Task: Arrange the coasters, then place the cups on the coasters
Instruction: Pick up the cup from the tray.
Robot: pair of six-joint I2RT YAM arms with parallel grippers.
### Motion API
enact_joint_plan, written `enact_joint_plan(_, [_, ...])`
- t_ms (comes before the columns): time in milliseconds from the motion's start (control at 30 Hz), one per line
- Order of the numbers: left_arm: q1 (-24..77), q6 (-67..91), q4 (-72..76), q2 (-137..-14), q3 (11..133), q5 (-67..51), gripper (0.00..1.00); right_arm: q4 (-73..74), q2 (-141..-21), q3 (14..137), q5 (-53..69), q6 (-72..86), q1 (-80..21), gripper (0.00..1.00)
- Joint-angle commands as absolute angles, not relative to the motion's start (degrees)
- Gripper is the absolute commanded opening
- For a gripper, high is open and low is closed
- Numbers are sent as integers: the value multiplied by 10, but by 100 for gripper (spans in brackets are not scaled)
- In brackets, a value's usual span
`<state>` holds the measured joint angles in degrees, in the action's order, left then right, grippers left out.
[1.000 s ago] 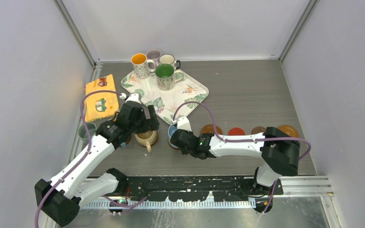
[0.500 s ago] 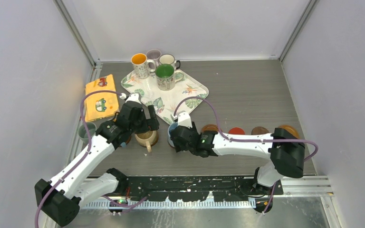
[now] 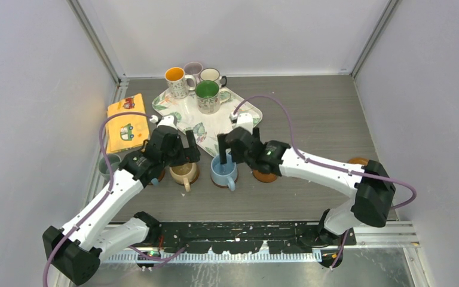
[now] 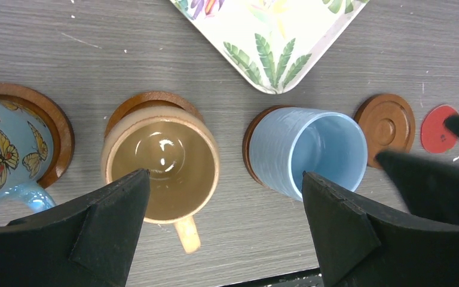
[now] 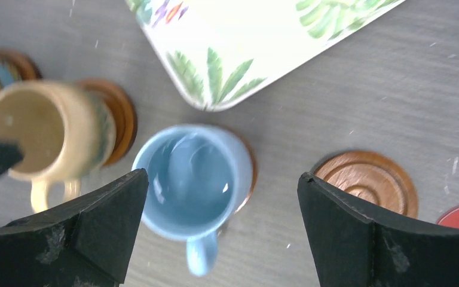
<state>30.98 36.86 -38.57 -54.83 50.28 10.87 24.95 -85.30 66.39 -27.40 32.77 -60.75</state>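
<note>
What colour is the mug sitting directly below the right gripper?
The mug is light blue, inside and out; the right wrist view shows it best.

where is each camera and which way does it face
Top external: high behind the robot, looking down on the table; left arm and right arm show.
Left wrist: on its arm, facing down at tan cup and blue cup; open left gripper shows.
Right wrist: on its arm, facing down at the blue cup; open right gripper shows.
Shared by both wrist views: those cups, tray corner.
</note>
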Motion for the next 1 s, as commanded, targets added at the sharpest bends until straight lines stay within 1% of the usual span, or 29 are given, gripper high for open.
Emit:
enact_joint_plan(0, [307, 353, -386, -538, 541, 107, 100, 204, -850, 707, -216, 309, -530, 100])
enact_joint_plan(200, [307, 340, -397, -535, 558, 103, 100, 145, -912, 765, -148, 283, -435, 100])
enact_joint_plan(500, [307, 339, -428, -511, 562, 63, 100, 13, -1043, 857, 31, 270, -317, 100])
enact_joint_plan(867, [307, 343, -470, -477, 548, -14, 100, -35, -1207, 1007, 119, 254, -272, 100])
enact_joint_plan(967, [306, 339, -476, -468, 552, -14, 100, -41, -1251, 1049, 130, 264, -264, 100])
